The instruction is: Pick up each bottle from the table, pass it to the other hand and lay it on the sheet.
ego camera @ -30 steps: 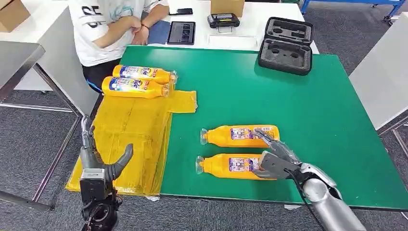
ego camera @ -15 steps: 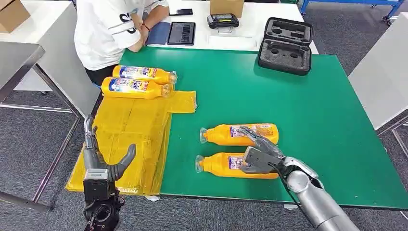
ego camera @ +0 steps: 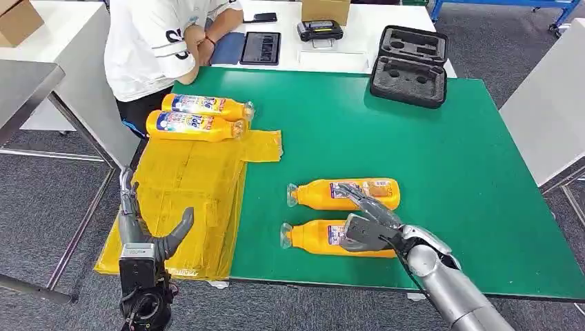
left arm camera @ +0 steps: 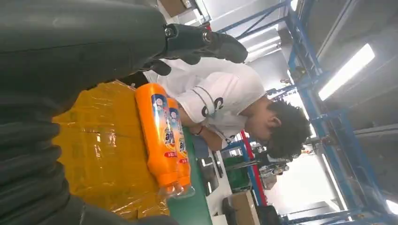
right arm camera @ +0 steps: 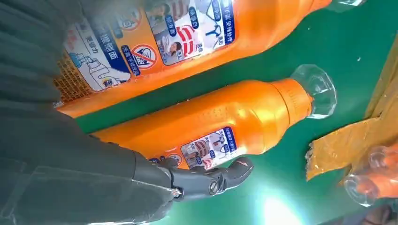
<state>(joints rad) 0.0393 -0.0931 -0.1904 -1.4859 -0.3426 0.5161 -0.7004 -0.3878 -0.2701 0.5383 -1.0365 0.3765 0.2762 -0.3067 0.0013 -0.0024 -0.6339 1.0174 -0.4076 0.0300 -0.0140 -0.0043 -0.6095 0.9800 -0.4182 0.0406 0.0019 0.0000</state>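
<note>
The right robot hand [ego camera: 364,231] lies over the near bottle [ego camera: 314,238], covering its base end, fingers spread beyond it; whether it is truly grasping or only resting on it cannot be told. In the right wrist view a finger [right arm camera: 213,180] reaches over the next bottle, not plainly wrapped round it. Under the fingertips lies the second bottle [ego camera: 345,193], parallel to the first, both with their clear caps pointing toward the yellow sheet [ego camera: 186,200]. The green surface [ego camera: 428,152] carries both.

The left robot hand [ego camera: 148,238] hangs off the surface's near edge, released, fingers apart and holding nothing, over the sheet's near corner. Well beyond it, at the sheet's far end, two more bottles [ego camera: 196,117] lie side by side, touching. Behind them a person [ego camera: 155,41] in a white shirt leans on a white table. A black foam case [ego camera: 410,65] sits at the green surface's far edge.
</note>
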